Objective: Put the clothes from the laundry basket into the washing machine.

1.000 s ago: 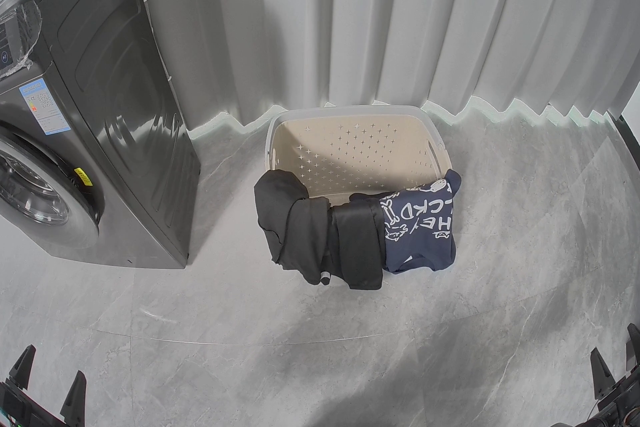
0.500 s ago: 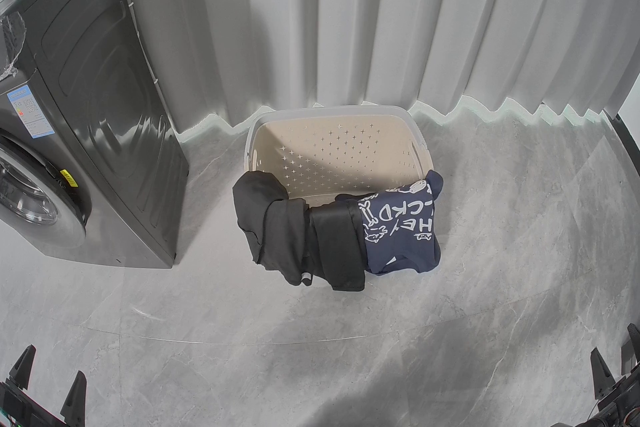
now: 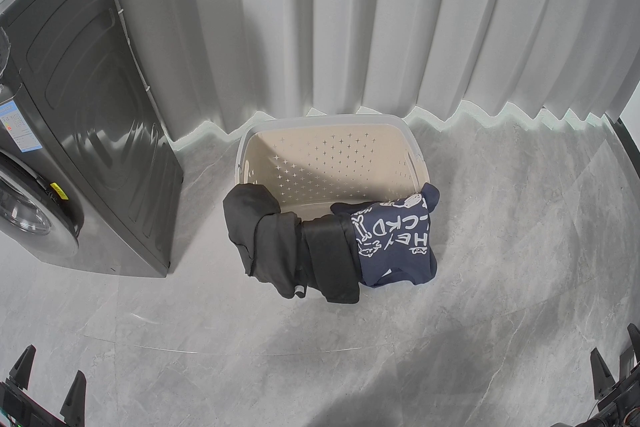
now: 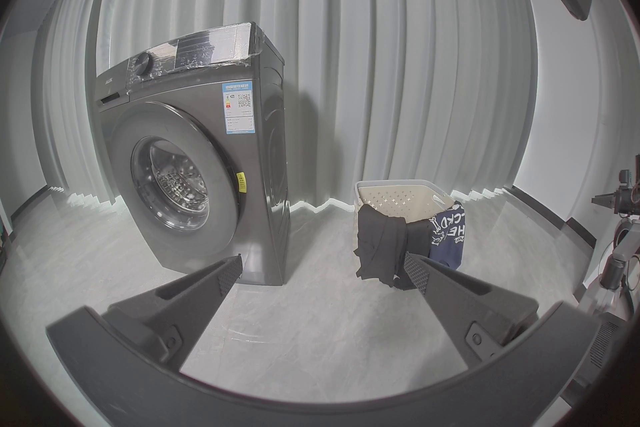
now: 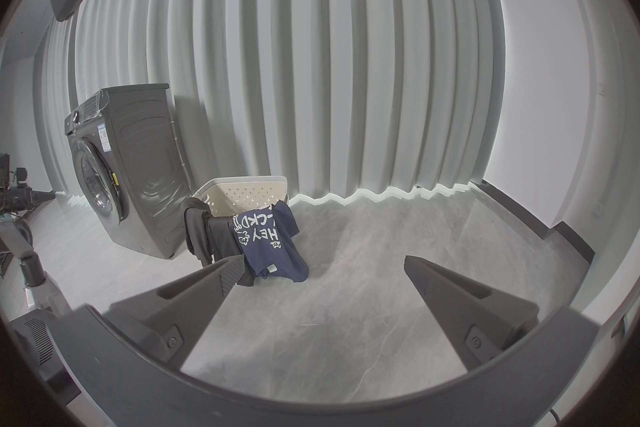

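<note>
- Since the earlier frames the whole head view has shifted: washing machine (image 3: 87,115) and laundry basket (image 3: 330,123) both sit farther toward the left of the picture, the basket also slightly lower. This is camera motion; machine, basket and clothes keep the same arrangement among themselves.
- Left gripper (image 3: 52,375): low at the near left corner of the head view, its two dark fingers spread wide with nothing between them, as the left wrist view (image 4: 321,261) also shows. It is well apart from the basket.
- Right gripper (image 3: 613,355): low at the near right corner, likewise spread wide and empty (image 5: 323,261), well apart from the basket.
- Laundry basket: beige, with a pale rim and perforated walls, standing on the grey marbled floor (image 3: 500,215) close before the white pleated curtain (image 3: 373,15), to the right of the washing machine and apart from it.
- Black garment (image 3: 287,248): draped over the basket's near rim toward its left corner, hanging down the outer wall.
- Navy T-shirt (image 3: 393,241) with white print: draped over the same near rim toward the right corner, its edge overlapped by the black garment at the middle.
- Washing machine: dark grey front-loader, standing at the left; its round door faces away from the curtain.
</note>
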